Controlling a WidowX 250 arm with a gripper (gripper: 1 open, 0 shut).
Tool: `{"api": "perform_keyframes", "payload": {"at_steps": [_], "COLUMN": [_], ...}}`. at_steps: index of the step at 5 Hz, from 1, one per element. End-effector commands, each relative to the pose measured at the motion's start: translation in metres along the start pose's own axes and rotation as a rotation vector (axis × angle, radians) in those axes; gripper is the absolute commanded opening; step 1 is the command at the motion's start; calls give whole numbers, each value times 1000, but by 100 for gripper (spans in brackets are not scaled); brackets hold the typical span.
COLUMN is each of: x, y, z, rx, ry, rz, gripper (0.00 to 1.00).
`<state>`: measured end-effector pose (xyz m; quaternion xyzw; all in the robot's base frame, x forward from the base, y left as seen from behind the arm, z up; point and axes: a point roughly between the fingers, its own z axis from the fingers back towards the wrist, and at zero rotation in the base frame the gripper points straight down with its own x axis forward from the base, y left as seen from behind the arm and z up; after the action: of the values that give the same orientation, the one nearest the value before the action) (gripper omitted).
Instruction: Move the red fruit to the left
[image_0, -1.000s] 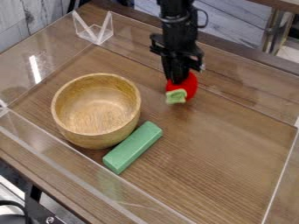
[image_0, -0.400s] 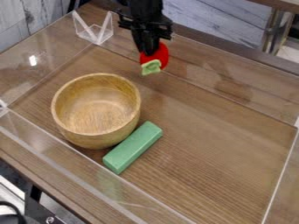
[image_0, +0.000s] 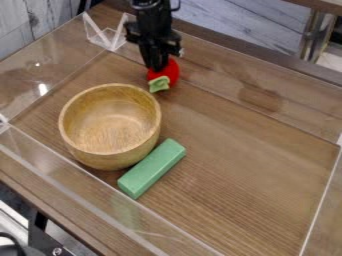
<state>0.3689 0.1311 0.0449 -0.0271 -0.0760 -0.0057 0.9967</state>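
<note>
The red fruit (image_0: 167, 74), a small glossy strawberry with a green leafy end pointing down-left, is at the back of the table just behind the wooden bowl (image_0: 111, 123). My black gripper (image_0: 158, 64) comes straight down onto it and is shut on it. The fruit sits low, at or just above the tabletop; I cannot tell whether it touches.
A green rectangular block (image_0: 152, 167) lies in front of the bowl to the right. Clear acrylic walls ring the wooden table (image_0: 254, 140). A clear angled stand (image_0: 104, 32) is at the back left.
My gripper has carried the red fruit to the left and farther back, from beside the bowl's right to behind its rim, and a little lower.
</note>
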Motion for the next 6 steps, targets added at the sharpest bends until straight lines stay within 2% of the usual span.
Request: {"api": "perform_keyframes", "payload": {"at_steps": [1,2,3,6], "x": [10,7,4,-4], "y": [14,20,17,8], "z": [28,40,36,2], "rx": [24,16,7,13], "ry": [-55,-48,-45,-19], "rz": [15,35,45,46], "gripper": [0,100,100,100]}}
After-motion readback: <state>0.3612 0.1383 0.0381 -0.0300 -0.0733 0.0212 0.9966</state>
